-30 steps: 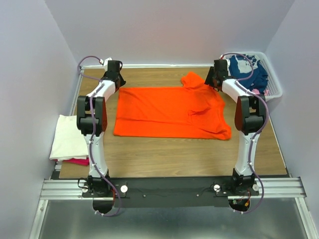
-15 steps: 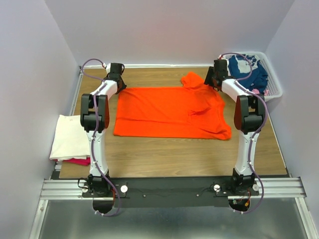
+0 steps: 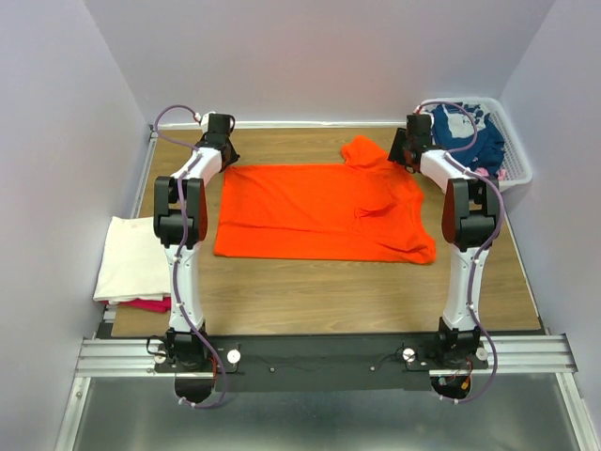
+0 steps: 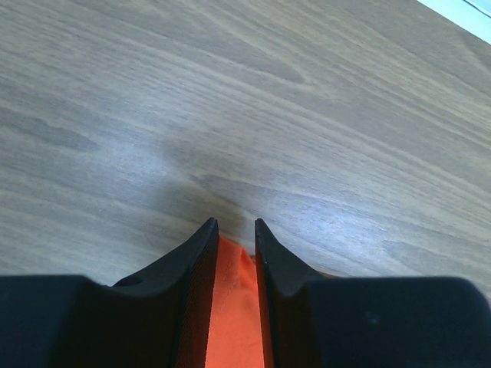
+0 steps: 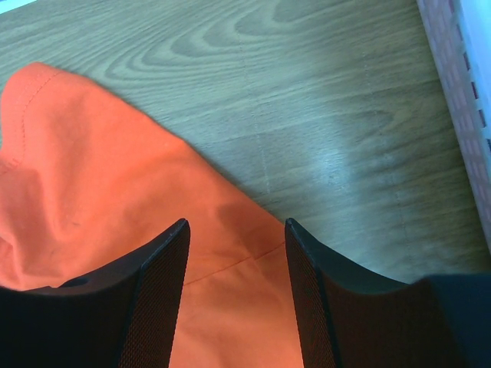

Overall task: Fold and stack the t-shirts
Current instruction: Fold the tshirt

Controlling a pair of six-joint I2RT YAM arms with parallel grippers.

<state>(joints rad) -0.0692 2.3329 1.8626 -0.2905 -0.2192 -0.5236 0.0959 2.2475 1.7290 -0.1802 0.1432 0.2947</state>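
Four shirts to count: one orange shirt (image 3: pixel 319 211) spread mid-worktop, one cream shirt (image 3: pixel 131 258) on top of one pink shirt (image 3: pixel 150 304) at the left edge, one navy shirt (image 3: pixel 470 136) in the basket. One white basket (image 3: pixel 519 169), at the far right corner. Two arms, left arm (image 3: pixel 178 254) and right arm (image 3: pixel 465 244), at the near edge. Two grippers, left gripper (image 4: pixel 235 230) and right gripper (image 5: pixel 236 230), two black fingers apiece. One wooden worktop (image 3: pixel 357 291).
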